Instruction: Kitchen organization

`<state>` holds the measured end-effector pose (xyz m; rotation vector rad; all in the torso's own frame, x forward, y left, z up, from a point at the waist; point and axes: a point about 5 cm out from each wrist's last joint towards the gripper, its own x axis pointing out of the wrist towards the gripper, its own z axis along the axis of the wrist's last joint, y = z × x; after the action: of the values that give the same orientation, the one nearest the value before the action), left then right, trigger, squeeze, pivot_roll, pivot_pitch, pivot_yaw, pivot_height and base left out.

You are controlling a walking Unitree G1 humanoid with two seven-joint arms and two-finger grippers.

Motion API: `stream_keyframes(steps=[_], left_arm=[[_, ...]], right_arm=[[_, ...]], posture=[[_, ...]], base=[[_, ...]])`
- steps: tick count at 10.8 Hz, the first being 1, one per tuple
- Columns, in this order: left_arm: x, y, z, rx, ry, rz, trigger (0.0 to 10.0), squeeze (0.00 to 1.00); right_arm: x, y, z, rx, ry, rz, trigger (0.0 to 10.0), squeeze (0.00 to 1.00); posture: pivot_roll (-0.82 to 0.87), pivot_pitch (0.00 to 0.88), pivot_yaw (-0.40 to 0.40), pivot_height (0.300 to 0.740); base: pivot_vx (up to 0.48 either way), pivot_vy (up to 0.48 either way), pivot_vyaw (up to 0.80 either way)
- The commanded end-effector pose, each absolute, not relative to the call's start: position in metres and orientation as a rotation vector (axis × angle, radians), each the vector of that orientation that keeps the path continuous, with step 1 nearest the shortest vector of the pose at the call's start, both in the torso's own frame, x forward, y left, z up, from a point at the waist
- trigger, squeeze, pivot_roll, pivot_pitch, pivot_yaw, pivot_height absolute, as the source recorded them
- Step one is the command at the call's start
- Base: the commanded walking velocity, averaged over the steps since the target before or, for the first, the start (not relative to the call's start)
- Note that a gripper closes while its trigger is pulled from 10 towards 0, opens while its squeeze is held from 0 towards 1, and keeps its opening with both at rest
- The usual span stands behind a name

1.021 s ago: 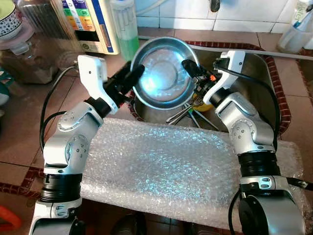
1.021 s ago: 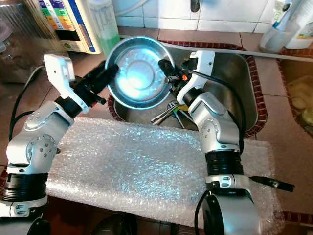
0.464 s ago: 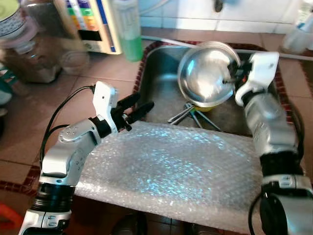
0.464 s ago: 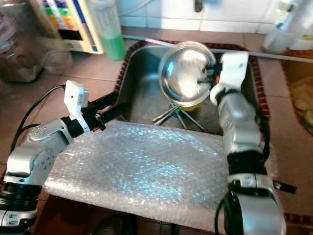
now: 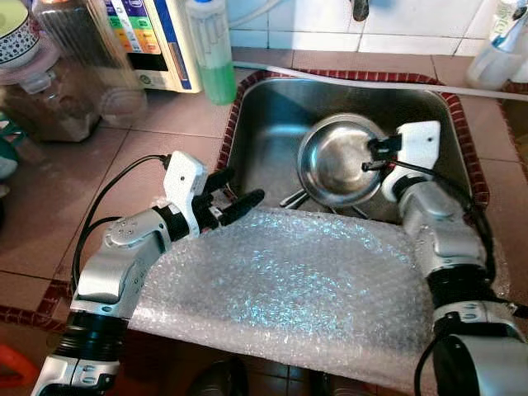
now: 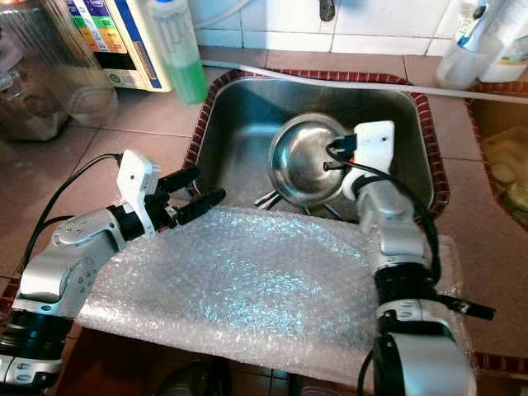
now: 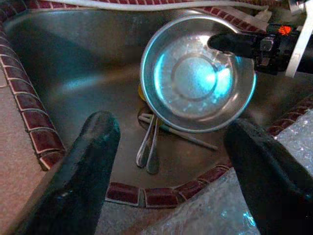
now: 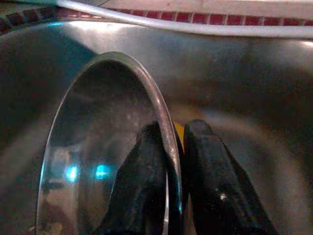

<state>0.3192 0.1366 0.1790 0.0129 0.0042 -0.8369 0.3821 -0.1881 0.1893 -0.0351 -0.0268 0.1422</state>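
Left eye view, right pincer [image 5: 373, 155] clamping steel bowl [image 5: 334, 161] rim over cutlery [image 7: 149, 147], left pincer [image 5: 239, 198] spread wide.

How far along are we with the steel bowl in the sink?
Nothing has been put away yet. In hand: the right hand pinches the steel bowl by its rim, over the sink. The left hand is open beside the bubble wrap. Left: the cutlery under the bowl.
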Motion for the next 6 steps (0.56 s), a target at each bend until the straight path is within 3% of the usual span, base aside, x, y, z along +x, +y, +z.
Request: stream_keyframes(steps=[1,6], left_arm=[[0.3181,0.1418,0.174,0.034,0.021,-0.826,10.0,1.0],[0.3209,0.1446,0.1775,0.055,-0.008,-0.771,10.0,1.0]], right_arm=[[0.3813,-0.1867,0.1821,-0.017,0.009,0.156,10.0,1.0],[0.3836,-0.1795,0.181,0.011,0.042,0.201,10.0,1.0]], posture=[[-0.07,0.242,0.103,0.74],[-0.06,0.241,0.104,0.74]], base=[[0.0,0.0,0.0],[0.0,0.0,0.0]])
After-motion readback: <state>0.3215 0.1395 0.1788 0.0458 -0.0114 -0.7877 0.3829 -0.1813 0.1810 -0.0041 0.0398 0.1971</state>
